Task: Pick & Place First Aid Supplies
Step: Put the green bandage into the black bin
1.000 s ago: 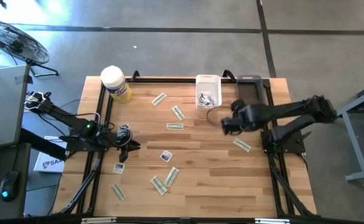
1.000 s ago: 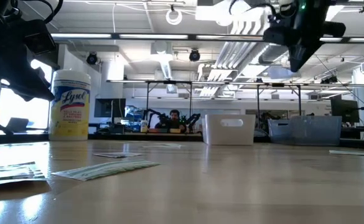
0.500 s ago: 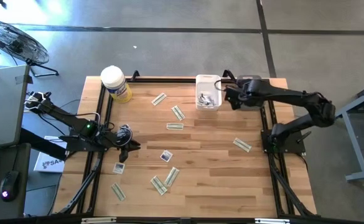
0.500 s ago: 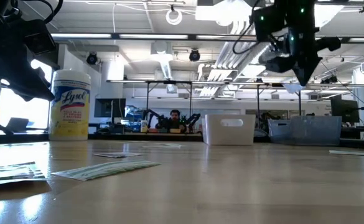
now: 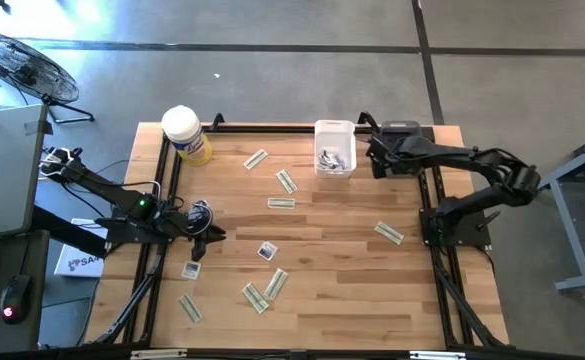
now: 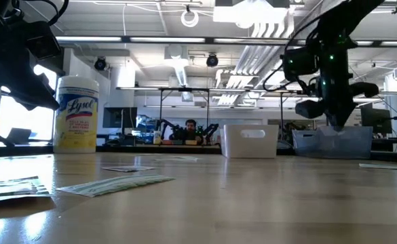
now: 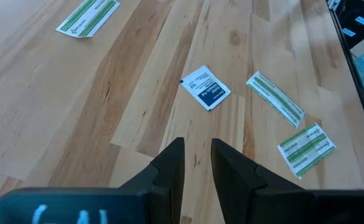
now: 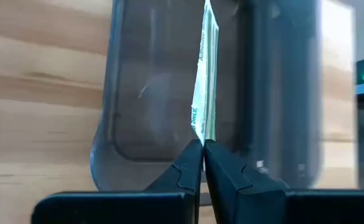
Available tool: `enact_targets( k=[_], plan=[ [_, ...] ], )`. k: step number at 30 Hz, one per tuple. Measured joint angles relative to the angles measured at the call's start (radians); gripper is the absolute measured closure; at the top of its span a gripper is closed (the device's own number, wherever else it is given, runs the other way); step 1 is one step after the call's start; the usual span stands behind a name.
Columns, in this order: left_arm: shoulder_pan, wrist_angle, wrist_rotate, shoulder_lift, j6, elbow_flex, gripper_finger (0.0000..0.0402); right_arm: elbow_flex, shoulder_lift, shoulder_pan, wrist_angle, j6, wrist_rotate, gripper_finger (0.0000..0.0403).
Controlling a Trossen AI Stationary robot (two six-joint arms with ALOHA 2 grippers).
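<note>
Several first aid supplies lie flat on the wooden table: green-and-white strips (image 5: 281, 203) (image 5: 389, 233) and square white packets (image 5: 266, 251) (image 7: 206, 88). My right gripper (image 8: 203, 144) is shut on one green-and-white strip (image 8: 205, 81) over the grey see-through bin (image 8: 163, 93) at the table's far right (image 5: 402, 138). My left gripper (image 7: 197, 162) waits at the left edge (image 5: 210, 238), its fingers a little apart with nothing between them, short of a square packet. My right gripper pinches one end of the strip (image 8: 200, 127) between its two fingertips. The fingers slant down over the bin. The strip stands on edge and runs straight on from the fingertips over the bin's inside, clear of the table; whether its far end touches the bin I cannot tell.
A white bin (image 5: 334, 147) with packets in it stands beside the grey bin at the far edge. A yellow tub with a white lid (image 5: 185, 135) stands at the far left corner. Black rails frame the table's sides (image 5: 162, 180).
My right gripper has swung from mid-table toward the far edge, then down over the grey bin, turning as it went, with the strip still between its fingers.
</note>
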Motion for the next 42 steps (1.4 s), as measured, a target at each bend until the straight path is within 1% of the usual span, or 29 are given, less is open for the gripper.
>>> enact_targets(
  k=[4, 7, 13, 16, 18, 20, 22, 25, 28, 31, 36, 42],
  plan=[
    [0.0, 0.0, 0.0, 0.0, 0.0, 0.0, 0.0325, -0.041, -0.001, -0.014, 0.042, -0.003, -0.021, 0.037],
    [0.0, 0.0, 0.0, 0.0, 0.0, 0.0, 0.0325, -0.035, 0.0, -0.014, 0.035, -0.029, -0.031, 0.0349],
    [0.0, 0.0, 0.0, 0.0, 0.0, 0.0, 0.0325, 0.055, 0.0, -0.012, -0.018, -0.063, -0.024, 0.0309],
    [0.0, 0.0, 0.0, 0.0, 0.0, 0.0, 0.0325, 0.124, 0.0, 0.004, -0.064, -0.098, -0.035, 0.0298],
    [0.0, 0.0, 0.0, 0.0, 0.0, 0.0, 0.0325, 0.171, 0.0, 0.037, -0.096, -0.107, -0.036, 0.0296],
    [0.0, 0.0, 0.0, 0.0, 0.0, 0.0, 0.0325, 0.213, 0.0, 0.083, -0.123, -0.112, -0.04, 0.0295],
    [0.0, 0.0, 0.0, 0.0, 0.0, 0.0, 0.0325, 0.244, 0.0, 0.14, -0.132, -0.114, -0.069, 0.0295],
    [0.0, 0.0, 0.0, 0.0, 0.0, 0.0, 0.0325, 0.268, 0.0, 0.237, -0.118, -0.094, -0.181, 0.0295],
    [0.0, 0.0, 0.0, 0.0, 0.0, 0.0, 0.0325, 0.259, 0.0, 0.346, -0.085, -0.008, -0.283, 0.0295],
    [0.0, 0.0, 0.0, 0.0, 0.0, 0.0, 0.0325, 0.226, 0.0, 0.457, -0.052, 0.058, -0.335, 0.0295],
    [0.0, 0.0, 0.0, 0.0, 0.0, 0.0, 0.0325, 0.129, 0.0, 0.621, -0.026, 0.081, -0.391, 0.0295],
    [0.0, 0.0, 0.0, 0.0, 0.0, 0.0, 0.0325, -0.009, 0.0, 0.753, -0.026, 0.19, -0.502, 0.0295]
  ],
)
